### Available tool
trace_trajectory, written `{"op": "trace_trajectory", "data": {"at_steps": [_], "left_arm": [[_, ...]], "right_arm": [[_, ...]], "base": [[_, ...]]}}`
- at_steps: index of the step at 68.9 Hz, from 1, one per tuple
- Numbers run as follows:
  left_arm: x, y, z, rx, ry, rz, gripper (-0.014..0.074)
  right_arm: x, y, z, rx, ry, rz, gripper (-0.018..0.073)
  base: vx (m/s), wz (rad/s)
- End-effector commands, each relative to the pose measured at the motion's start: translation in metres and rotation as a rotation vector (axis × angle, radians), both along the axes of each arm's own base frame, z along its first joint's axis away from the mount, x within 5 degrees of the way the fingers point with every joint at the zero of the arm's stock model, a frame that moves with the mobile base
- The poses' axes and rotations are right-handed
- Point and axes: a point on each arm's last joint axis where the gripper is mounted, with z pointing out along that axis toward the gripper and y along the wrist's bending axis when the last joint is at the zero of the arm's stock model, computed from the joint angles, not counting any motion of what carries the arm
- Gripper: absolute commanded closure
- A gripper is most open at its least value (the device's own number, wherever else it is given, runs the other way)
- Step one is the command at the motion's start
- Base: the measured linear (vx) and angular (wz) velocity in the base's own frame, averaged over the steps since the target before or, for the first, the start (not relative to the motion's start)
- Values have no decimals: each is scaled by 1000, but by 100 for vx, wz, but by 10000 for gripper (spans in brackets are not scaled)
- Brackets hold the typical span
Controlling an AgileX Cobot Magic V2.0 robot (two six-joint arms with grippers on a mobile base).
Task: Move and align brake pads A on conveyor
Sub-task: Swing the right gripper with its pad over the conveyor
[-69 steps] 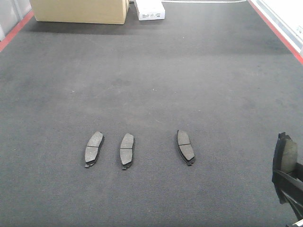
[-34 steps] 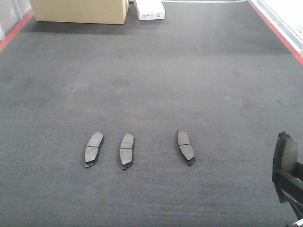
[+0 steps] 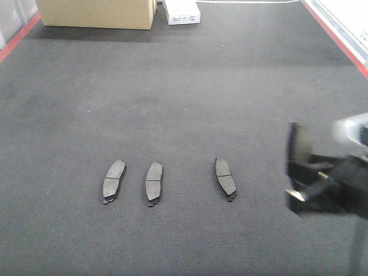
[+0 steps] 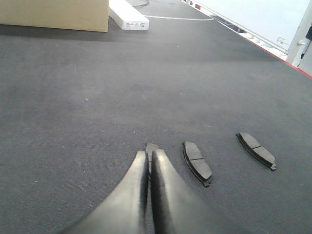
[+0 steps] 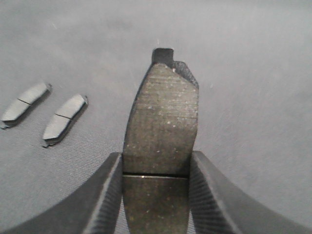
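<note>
Grey, grooved brake pad [image 5: 161, 131] pinched between right gripper [image 5: 156, 190] jaws; left gripper [image 4: 148, 163] jaws pressed together

Three brake pads [image 3: 154, 181] lie in a row across the conveyor [image 3: 184, 86]. A cardboard box [image 3: 96, 12] and carton [image 3: 181, 11] sit at its far edge, left of centre.

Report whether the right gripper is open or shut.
Shut on a brake pad: in the right wrist view the right gripper has both fingers pressed against the pad's edges.
</note>
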Motion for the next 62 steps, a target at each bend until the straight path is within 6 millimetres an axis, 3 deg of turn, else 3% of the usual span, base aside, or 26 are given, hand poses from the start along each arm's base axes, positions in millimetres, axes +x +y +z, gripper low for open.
{"op": "trace_trajectory", "data": {"at_steps": [1, 16, 34, 62], "left_arm": [[1, -2, 12, -16, -75, -18, 603], [1, -2, 12, -16, -75, -18, 603], [1, -2, 12, -16, -75, -18, 602], [1, -2, 12, -16, -75, -18, 602]], "right_arm": [[26, 13, 13, 43, -51, 1, 501], [69, 41, -8, 118, 55, -12, 501], [109, 107, -37, 84, 207, 78, 497], [165, 147, -81, 169, 424, -36, 447]], "base": [[0, 0], [0, 0], [0, 0], [0, 0]]}}
